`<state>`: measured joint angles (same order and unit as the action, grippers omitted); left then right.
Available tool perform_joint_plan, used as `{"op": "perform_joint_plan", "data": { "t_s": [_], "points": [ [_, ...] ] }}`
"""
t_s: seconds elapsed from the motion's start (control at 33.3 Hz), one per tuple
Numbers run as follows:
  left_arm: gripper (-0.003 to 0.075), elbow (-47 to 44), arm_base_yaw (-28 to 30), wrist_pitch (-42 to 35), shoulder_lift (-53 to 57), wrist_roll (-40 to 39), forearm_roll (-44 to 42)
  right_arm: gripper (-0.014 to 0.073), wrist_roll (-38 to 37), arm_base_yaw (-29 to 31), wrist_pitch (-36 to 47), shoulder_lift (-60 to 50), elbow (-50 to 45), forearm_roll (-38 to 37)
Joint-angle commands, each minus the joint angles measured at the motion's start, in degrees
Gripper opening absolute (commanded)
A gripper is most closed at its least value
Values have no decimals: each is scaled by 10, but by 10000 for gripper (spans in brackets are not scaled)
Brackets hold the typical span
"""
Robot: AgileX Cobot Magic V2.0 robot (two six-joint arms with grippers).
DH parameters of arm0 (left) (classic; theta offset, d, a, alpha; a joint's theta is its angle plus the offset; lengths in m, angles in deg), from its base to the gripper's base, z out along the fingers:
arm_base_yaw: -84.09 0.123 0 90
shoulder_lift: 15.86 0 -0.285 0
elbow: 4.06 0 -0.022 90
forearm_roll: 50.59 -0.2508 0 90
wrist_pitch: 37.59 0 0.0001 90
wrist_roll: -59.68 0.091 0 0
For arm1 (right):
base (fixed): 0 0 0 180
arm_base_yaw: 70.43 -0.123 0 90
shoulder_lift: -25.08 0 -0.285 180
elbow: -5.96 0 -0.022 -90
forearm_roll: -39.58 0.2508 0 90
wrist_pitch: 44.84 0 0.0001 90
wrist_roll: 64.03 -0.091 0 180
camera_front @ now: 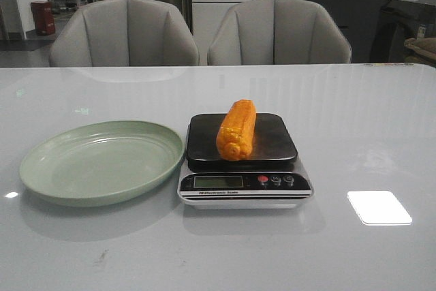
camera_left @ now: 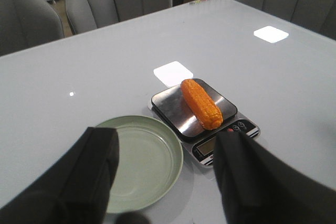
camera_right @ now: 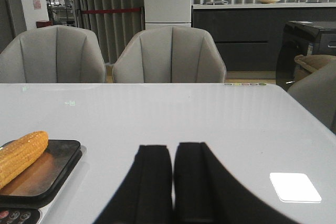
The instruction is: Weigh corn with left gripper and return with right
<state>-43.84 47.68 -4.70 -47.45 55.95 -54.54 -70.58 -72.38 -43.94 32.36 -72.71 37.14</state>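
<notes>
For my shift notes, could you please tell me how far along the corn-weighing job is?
The weighing leg looks done: the corn lies on the scale platform, and the left gripper is open, empty and drawn back. Nothing is in hand; the right gripper is slightly open, beside the scale. The return is left, presumably to the empty green plate.
</notes>
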Motion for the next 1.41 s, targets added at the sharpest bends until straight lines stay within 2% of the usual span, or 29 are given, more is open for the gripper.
{"op": "perform_joint_plan", "data": {
  "t_s": [0.0, 0.12, 0.24, 0.36, 0.39, 0.75, 0.96, 1.14, 1.38],
  "points": [
    [447, -17, 1, -32, 58, 0, -14, 185, 6, 4, 48, -11, -6, -9],
    [406, -59, 1, -27, 134, 0, -23, 185, 6, 4, 48, -11, -6, -9],
    [283, -100, 1, -27, 195, 0, -25, 185, 6, 4, 48, -11, -6, -9],
    [118, -130, 1, -27, 224, 0, -25, 185, 6, 4, 48, -11, -6, -9],
    [108, -135, 1, -27, 227, 0, -25, 185, 6, 4, 48, -11, -6, -9],
    [114, -155, 1, -41, 228, 0, -25, 185, 6, 4, 65, -11, -6, -9],
    [114, -155, 1, -40, 228, 0, -25, 185, 5, 2, 128, -11, 4, -9],
    [114, -155, 1, -40, 228, 0, -25, 185, 5, 2, 88, 16, 64, -9],
    [114, -155, 1, -40, 228, 0, -25, 185, 5, 2, -9, 128, 180, -9]
  ]
}}
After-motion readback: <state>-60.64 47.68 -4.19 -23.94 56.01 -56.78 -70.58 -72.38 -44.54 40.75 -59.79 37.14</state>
